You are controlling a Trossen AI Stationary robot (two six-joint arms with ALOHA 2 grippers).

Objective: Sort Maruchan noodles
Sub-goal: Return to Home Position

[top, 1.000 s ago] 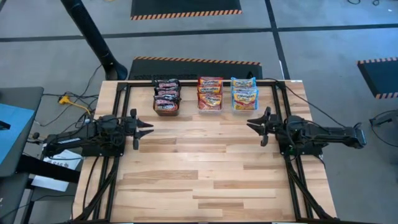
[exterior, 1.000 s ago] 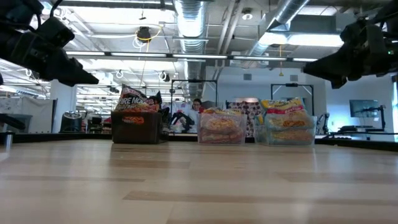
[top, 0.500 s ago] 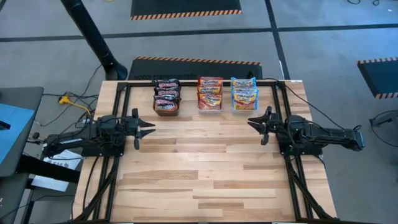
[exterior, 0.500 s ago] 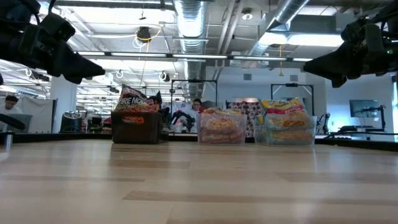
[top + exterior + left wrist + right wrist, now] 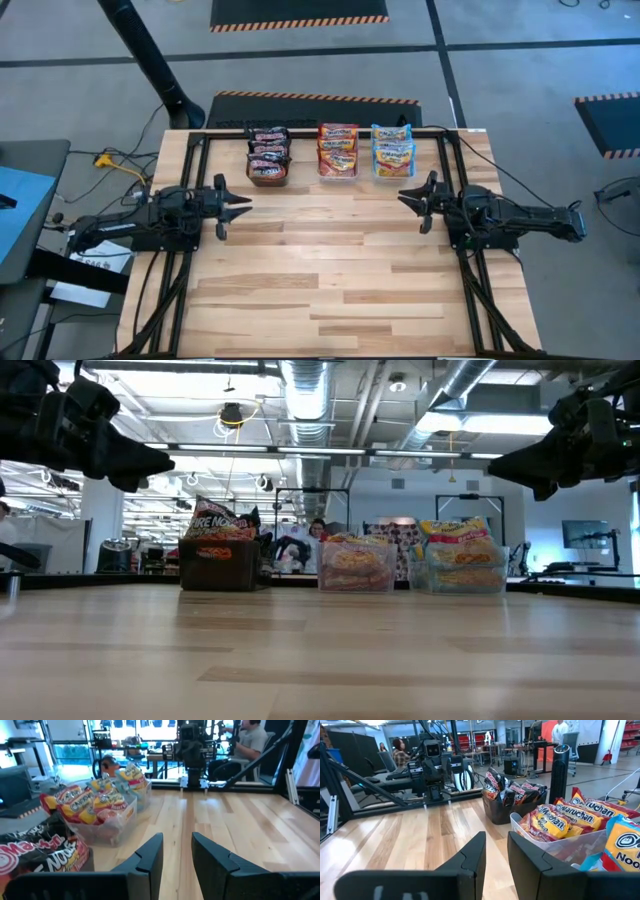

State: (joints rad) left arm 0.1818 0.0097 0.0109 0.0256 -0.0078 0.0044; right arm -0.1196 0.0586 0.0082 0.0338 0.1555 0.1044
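Note:
The Maruchan noodles stand packed in three bins along the table's far edge. Dark packets (image 5: 268,150) fill a black bin, red-orange packets (image 5: 338,145) a clear bin, and blue-yellow packets (image 5: 392,145) another clear bin. The low view shows them as dark (image 5: 215,525), red-orange (image 5: 355,555) and blue-yellow (image 5: 460,540). My left gripper (image 5: 243,205) hovers above the table's left side, fingers pointing toward the right, open by a narrow gap (image 5: 176,837). My right gripper (image 5: 402,197) hovers at the right side, facing it, also narrowly open (image 5: 496,836). Both hold nothing.
Black frame rails (image 5: 195,180) run along the table's left, right and far edges. Bare wood (image 5: 330,260) lies between the arms and toward the near edge. People sit in the room beyond the table (image 5: 250,740).
My left gripper has moved a little toward the table's right, toward the middle, rising slightly. The bins and packets have not moved.

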